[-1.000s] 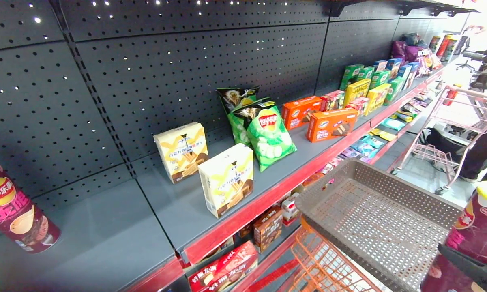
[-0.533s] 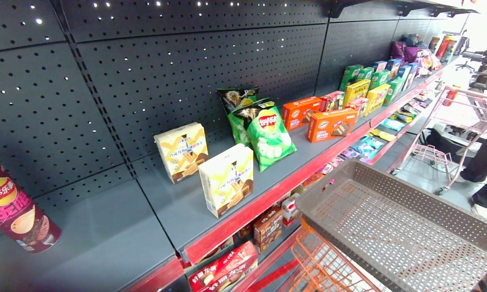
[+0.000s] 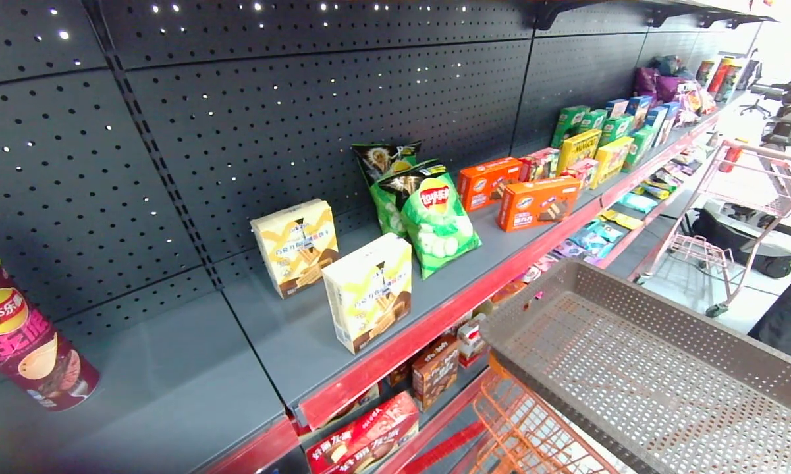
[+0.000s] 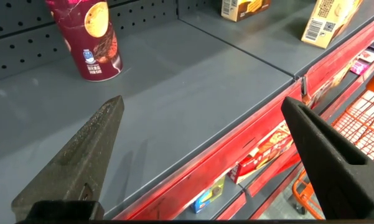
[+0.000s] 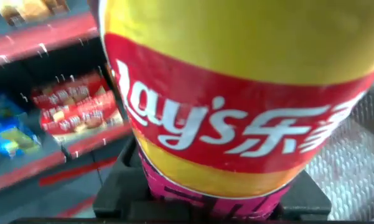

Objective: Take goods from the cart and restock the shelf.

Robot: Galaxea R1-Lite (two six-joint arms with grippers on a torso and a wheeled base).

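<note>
While the left pincer [image 4: 199, 158] hangs released, shelved can [image 4: 87, 37] just ahead of its tips, the right pincer [image 5: 215, 196] has withdrawn from over the cart tray [image 3: 566, 283], chip can [image 5: 236, 106] clenched between its fingers. Judged: pick done, shelving next.

The grey shelf [image 3: 171, 368] bears a chip can [image 3: 26, 342], boxes [image 3: 369, 289] and bags [image 3: 438, 220].

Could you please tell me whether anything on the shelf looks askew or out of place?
Only mildly: the two green chip bags slump backward, the front one overlapping the rear, while the cream boxes beside them stand upright.
</note>
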